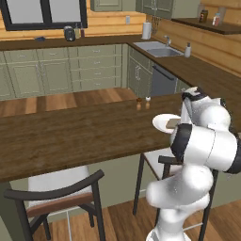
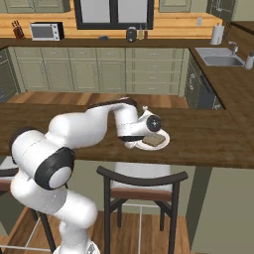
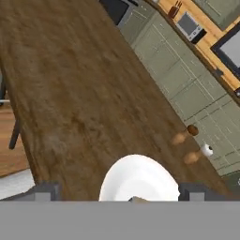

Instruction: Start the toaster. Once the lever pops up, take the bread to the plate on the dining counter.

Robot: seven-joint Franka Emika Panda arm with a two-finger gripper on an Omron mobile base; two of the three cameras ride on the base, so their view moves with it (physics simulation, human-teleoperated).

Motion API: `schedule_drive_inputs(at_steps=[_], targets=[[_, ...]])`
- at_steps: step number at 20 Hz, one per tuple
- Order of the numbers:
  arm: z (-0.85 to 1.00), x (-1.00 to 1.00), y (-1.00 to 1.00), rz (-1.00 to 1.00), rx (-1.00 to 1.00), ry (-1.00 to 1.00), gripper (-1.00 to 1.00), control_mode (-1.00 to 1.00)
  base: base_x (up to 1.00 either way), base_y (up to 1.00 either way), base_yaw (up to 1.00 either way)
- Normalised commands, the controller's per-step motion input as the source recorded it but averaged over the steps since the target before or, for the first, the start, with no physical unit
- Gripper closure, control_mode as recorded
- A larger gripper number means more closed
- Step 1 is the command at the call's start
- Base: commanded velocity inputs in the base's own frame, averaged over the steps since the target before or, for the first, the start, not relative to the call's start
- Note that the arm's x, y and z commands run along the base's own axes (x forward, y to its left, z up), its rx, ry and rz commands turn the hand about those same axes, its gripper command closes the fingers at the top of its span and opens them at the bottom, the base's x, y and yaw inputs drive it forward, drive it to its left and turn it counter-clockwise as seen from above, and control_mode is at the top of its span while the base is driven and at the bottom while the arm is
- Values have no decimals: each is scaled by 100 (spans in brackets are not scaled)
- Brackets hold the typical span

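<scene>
The white plate (image 2: 159,145) lies on the dark wood dining counter (image 2: 208,134) near its front edge, and the tan bread (image 2: 153,140) rests flat on it. My gripper (image 3: 119,193) hovers just above the plate (image 3: 138,176), open, its fingertips (image 3: 47,192) spread wide on either side with nothing between them. A sliver of the bread (image 3: 138,199) shows at the bottom of the hand view. In the left base view my arm covers part of the plate (image 1: 161,122) and bread (image 1: 172,123). The toaster (image 1: 69,34) stands far off on the back worktop under the window; its lever is too small to make out.
Two small shakers (image 1: 142,103) stand on the counter just beyond the plate. Dark-framed stools (image 2: 141,186) (image 1: 61,195) sit under the counter's near side. A sink (image 1: 157,48) is at the back right, a microwave (image 2: 46,31) at the back left.
</scene>
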Motion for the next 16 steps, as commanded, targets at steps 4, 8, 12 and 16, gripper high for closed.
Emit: schedule_drive_inputs(at_steps=[4,8,12,16], targets=[[85,-99,88,29,-49,0,-100,-100,0,0,0],[32,-100,100,38,-66,9,-100,-100,0,0,0],[0,-100,100,39,-66,11,-100,-100,0,0,0],[-19,-100,77,31,-46,-1,-100,-100,0,0,0]])
